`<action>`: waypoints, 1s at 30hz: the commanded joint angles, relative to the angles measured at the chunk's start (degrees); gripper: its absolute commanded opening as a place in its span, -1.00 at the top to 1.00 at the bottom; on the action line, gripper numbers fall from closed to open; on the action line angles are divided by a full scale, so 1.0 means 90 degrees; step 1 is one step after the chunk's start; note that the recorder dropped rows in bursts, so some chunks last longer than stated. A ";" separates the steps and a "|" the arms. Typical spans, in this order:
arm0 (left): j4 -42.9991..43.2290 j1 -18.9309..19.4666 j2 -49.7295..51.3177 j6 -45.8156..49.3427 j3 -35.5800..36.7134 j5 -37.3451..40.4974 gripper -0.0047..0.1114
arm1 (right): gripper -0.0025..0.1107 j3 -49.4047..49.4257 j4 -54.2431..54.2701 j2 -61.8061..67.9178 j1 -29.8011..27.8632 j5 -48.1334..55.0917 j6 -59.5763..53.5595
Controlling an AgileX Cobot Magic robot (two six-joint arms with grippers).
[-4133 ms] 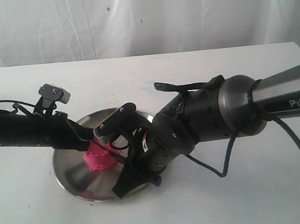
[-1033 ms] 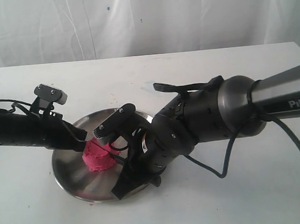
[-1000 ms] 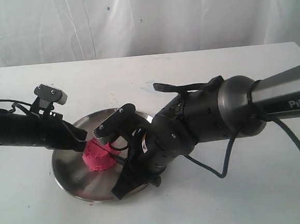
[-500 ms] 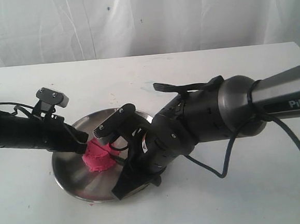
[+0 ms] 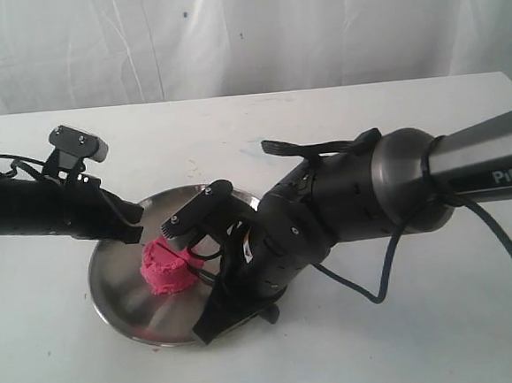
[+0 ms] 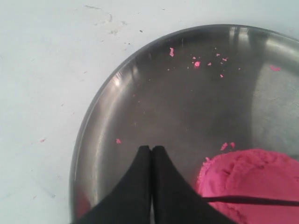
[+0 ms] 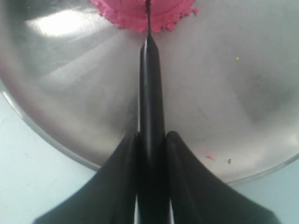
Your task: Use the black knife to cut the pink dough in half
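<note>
The pink dough [image 5: 165,271] sits as one mound on the round steel plate [image 5: 113,296]. My right gripper [image 5: 211,315] reaches down over the plate's near rim, shut on the handle of the black knife [image 7: 150,93]. The knife's thin blade is sunk edge-on into the dough [image 7: 140,14]. My left gripper [image 5: 137,235] hovers over the plate's far-left part, a little away from the dough. In the left wrist view that left gripper [image 6: 151,148] is shut and empty, with the dough [image 6: 252,175] and the knife's blade [image 6: 254,201] beside it.
Pink crumbs [image 6: 205,61] are scattered on the bare steel of the plate [image 6: 187,102]. The plate rests on a white table [image 5: 410,339] with a white curtain behind it. The bulky right arm [image 5: 354,201] covers the plate's right side.
My left gripper has drawn back up and to the left, off the dough's edge. The right gripper, the knife and the dough have hardly moved.
</note>
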 commanded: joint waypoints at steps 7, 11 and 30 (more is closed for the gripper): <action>-0.0129 -0.0019 -0.0065 -0.0207 -0.0005 0.0068 0.92 | 0.96 -0.0368 0.0000 0.0020 0.0005 0.0859 -0.0018; -0.0129 -0.0019 -0.0065 -0.0231 -0.0005 0.0080 0.92 | 0.96 -0.0396 0.0000 0.0020 0.0005 0.1146 -0.0018; -0.0129 -0.0019 -0.0065 -0.0417 -0.0005 0.0285 0.92 | 0.96 -0.1284 0.0000 0.0515 0.0005 0.1941 -0.0302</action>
